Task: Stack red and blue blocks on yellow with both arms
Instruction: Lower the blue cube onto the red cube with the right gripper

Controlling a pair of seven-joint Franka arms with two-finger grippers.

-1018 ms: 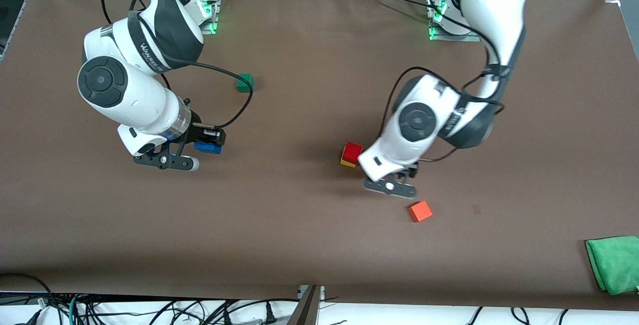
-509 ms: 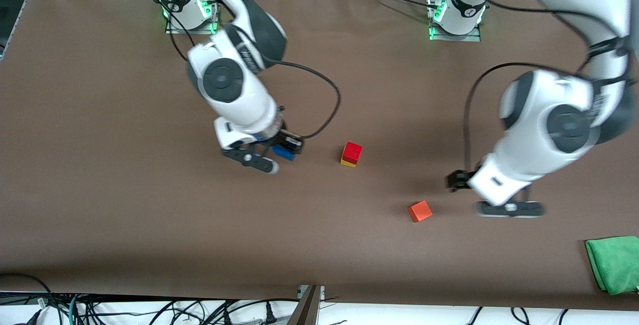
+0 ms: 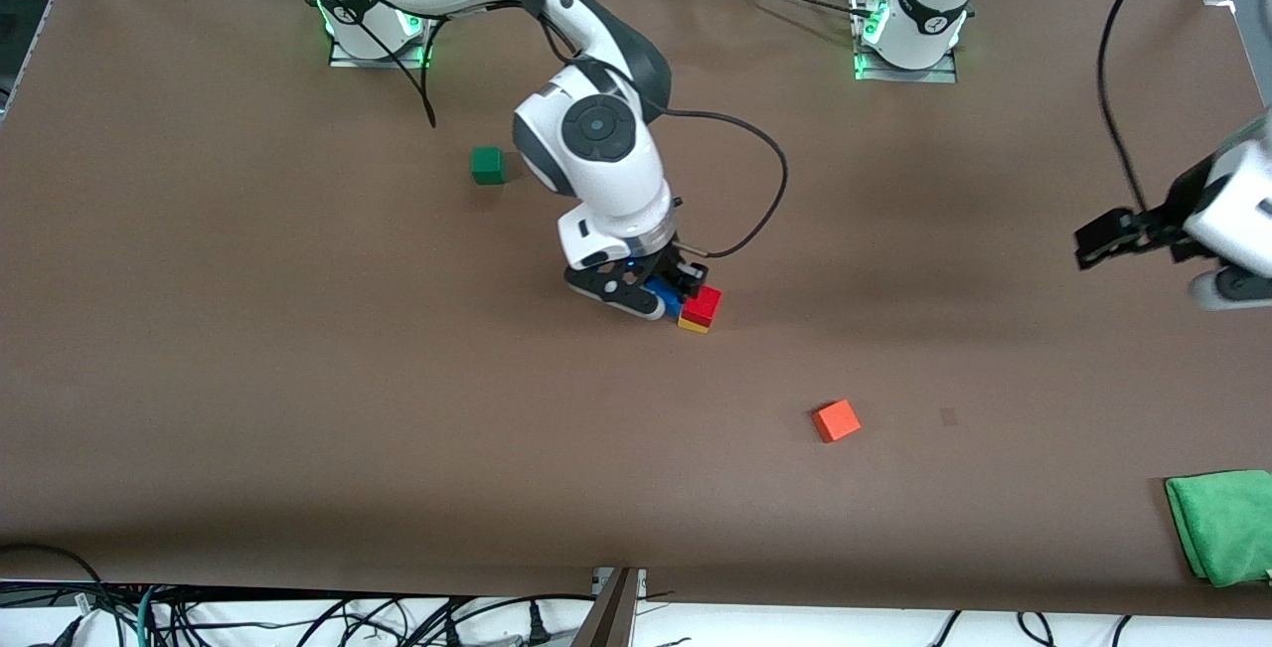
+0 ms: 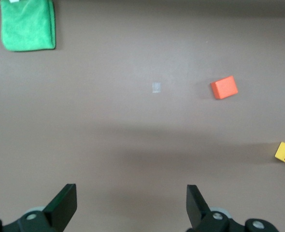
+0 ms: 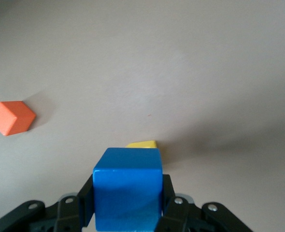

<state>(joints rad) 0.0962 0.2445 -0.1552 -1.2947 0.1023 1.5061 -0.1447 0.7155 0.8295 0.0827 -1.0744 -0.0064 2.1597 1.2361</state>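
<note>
Your right gripper (image 3: 664, 294) clenches the blue block (image 5: 128, 188) mid-frame — come in low and you'll topple the red block (image 3: 703, 304) off yellow (image 3: 693, 326); left gripper (image 4: 132, 200), spread, waits.

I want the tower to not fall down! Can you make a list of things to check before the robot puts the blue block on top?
1. Right gripper shut on the blue block: ok.
2. Red block sitting on the yellow block: ok.
3. Blue block lined up over the red block: cannot tell; in the front view it shows beside the stack.
4. Left gripper open and away from the stack, toward its own end of the table: ok.
5. Orange-red cube and green cube apart from the stack: ok.
</note>
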